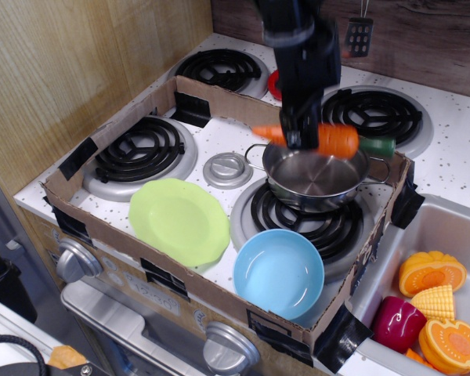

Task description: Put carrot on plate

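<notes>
My gripper (pixel 300 138) is shut on the carrot (pixel 336 140), a long orange toy with a dark green stem end pointing right. I hold it level, lifted above the steel pot (pixel 315 182) on the front right burner. The carrot's tip sticks out left of my fingers. The lime-green plate (pixel 178 220) lies flat on the stove top at the front left, well down and left of the gripper, with nothing on it.
A light blue bowl (pixel 279 272) sits in front of the pot. A cardboard wall (pixel 110 131) rings the front stove area. A grey disc (pixel 227 168) lies between the burners. Toy vegetables (pixel 431 274) lie in the sink at right.
</notes>
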Action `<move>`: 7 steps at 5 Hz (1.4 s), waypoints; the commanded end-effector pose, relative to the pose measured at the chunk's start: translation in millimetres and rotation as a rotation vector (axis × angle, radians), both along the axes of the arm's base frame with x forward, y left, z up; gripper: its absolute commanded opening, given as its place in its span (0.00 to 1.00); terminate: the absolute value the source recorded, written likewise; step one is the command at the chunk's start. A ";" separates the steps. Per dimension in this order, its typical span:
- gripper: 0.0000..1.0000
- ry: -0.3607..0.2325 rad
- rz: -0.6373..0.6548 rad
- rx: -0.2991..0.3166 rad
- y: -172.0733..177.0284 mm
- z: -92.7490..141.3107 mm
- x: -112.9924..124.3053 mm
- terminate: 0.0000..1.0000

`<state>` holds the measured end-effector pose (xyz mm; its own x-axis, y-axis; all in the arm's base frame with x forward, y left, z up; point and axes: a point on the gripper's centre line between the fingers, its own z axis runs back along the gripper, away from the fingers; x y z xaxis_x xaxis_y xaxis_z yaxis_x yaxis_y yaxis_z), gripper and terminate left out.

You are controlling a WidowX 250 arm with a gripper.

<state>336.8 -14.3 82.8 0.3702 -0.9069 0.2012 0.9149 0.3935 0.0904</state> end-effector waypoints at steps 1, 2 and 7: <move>0.00 -0.058 0.072 0.049 12.9 49.7 -28.0 0.00; 0.00 -0.051 0.133 0.071 19.9 50.1 -58.4 0.00; 0.00 -0.053 0.137 0.081 68.2 -27.7 -102.7 0.00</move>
